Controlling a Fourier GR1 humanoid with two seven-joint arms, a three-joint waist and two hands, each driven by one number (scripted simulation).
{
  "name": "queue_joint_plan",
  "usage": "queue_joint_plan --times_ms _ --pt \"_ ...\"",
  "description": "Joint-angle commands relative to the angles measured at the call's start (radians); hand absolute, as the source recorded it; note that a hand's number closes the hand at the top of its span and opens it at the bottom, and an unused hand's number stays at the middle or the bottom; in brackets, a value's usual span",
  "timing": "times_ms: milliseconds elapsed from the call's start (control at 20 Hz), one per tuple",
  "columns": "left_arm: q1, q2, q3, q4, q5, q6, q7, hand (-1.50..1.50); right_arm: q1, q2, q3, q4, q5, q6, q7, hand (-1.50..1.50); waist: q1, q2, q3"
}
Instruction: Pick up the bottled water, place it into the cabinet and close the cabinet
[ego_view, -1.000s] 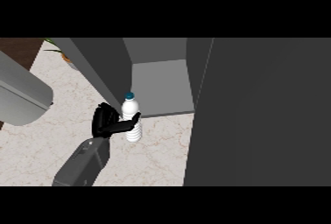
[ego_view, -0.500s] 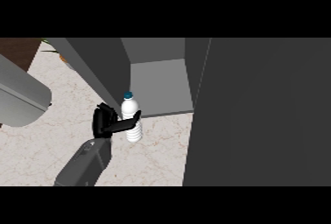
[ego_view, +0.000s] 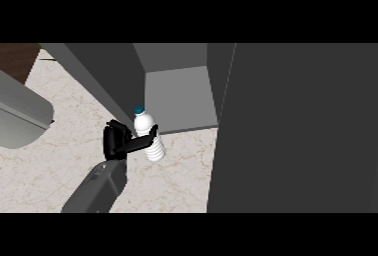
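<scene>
My left hand (ego_view: 118, 142), left of centre, stays clamped on the bottle (ego_view: 155, 149), which is upright over the counter (ego_view: 177, 175). Since a second ago it has drifted only slightly left. Just beyond it, the cabinet (ego_view: 181, 95) stands open. Insertion and closing remain, I judge.

The left forearm (ego_view: 96, 187) is extended from the lower edge; the left hand (ego_view: 117, 142) is curled round the upright bottled water (ego_view: 145, 122).

A pale, veined marble counter (ego_view: 44, 170) meets a dark brown strip (ego_view: 15, 60) at upper left.
</scene>
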Motion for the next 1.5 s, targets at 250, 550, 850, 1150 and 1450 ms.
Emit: queue_joint_plan --times_ms 250,550,850,1150,1450 --pt "-0.248 -0.062 -0.002 0.016 0.012 0.068 0.117 1.50 -0.023 -0.007 -0.010 0.028 -0.015 0.010 -0.007 -1.50 -0.061 0.038 -0.029" --pt "-0.238 -0.061 -0.003 -0.010 0.023 0.086 0.108 -1.50 -0.030 -0.012 -0.006 0.058 -0.017 0.031 -0.014 -1.50 -0.071 0.042 -0.028" --pt "-0.242 -0.043 -0.008 -0.015 0.014 0.118 0.098 -1.50 -0.058 -0.029 -0.010 0.061 -0.045 0.036 -0.007 -1.50 -0.076 0.041 -0.030" --pt "-0.252 -0.013 -0.014 -0.011 0.007 0.126 0.117 -1.50 -0.046 -0.028 -0.012 0.082 -0.046 0.061 -0.017 -1.50 -0.094 0.041 -0.028" --pt "-0.257 -0.022 -0.048 -0.019 -0.018 0.122 0.104 -1.50 -0.055 -0.036 0.000 0.067 -0.051 0.064 -0.005 -1.50 -0.095 0.036 -0.030"
